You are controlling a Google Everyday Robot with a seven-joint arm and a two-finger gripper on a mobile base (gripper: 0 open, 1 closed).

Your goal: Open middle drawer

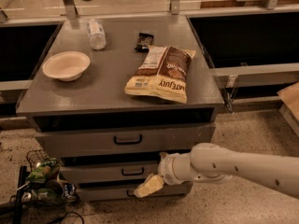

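We see the gripper (148, 186) low in front of the grey counter (107, 90). It hangs just below and to the right of the small black handle (132, 171) on the middle drawer (91, 173), without touching it. Its pale tip overlaps the seam above the bottom drawer (105, 192), and we are unable to make out whether it is spread or closed. The white arm (233, 164) reaches in from the right edge. The middle drawer's front sits back under the top drawer (84, 143), which has a wider black handle. On the counter we find a white bowl (66, 65) at the left, a bottle (96, 33) lying behind it, a bag of chips (161, 73) near the middle and a dark snack bar (144, 40) just beyond the bag. A wire basket (39, 178) of odds and ends sits on the floor at the left.
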